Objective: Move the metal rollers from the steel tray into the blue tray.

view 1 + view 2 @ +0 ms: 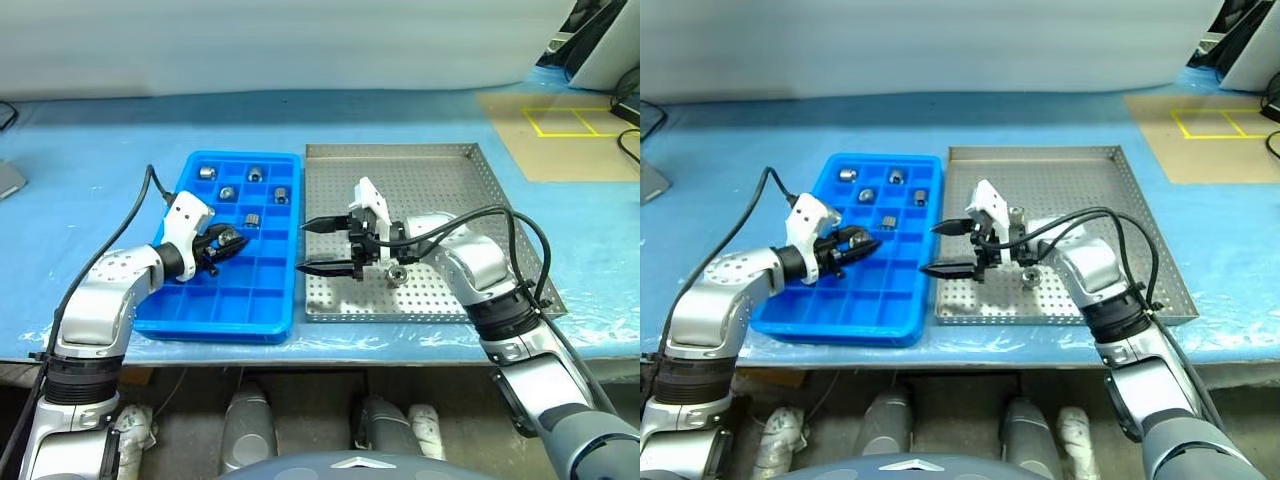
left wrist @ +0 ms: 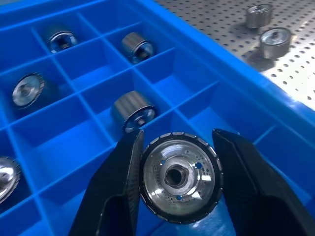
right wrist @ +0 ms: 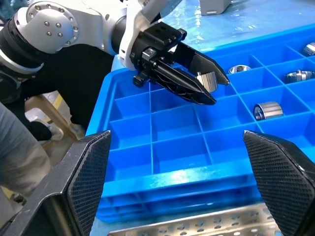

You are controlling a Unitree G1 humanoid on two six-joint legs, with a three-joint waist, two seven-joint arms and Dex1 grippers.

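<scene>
The blue tray (image 1: 262,312) lies left of the steel tray (image 1: 500,205). Several metal rollers (image 1: 251,220) sit in its far compartments. My left gripper (image 1: 232,240) hovers over the blue tray's middle cells, shut on one metal roller (image 2: 179,177), whose central hole faces the left wrist view. Seen from the right wrist, the same gripper (image 3: 197,88) carries that roller (image 3: 206,79) between its tips. My right gripper (image 1: 303,248) stands open and empty at the steel tray's left rim, pointing toward the blue tray. Two rollers (image 2: 274,42) rest on the perforated floor behind it.
Both trays sit on a blue-covered table (image 1: 90,160). A tan board with yellow tape (image 1: 565,130) lies at the far right. Black cables (image 1: 520,235) loop over the steel tray's right side from my right arm.
</scene>
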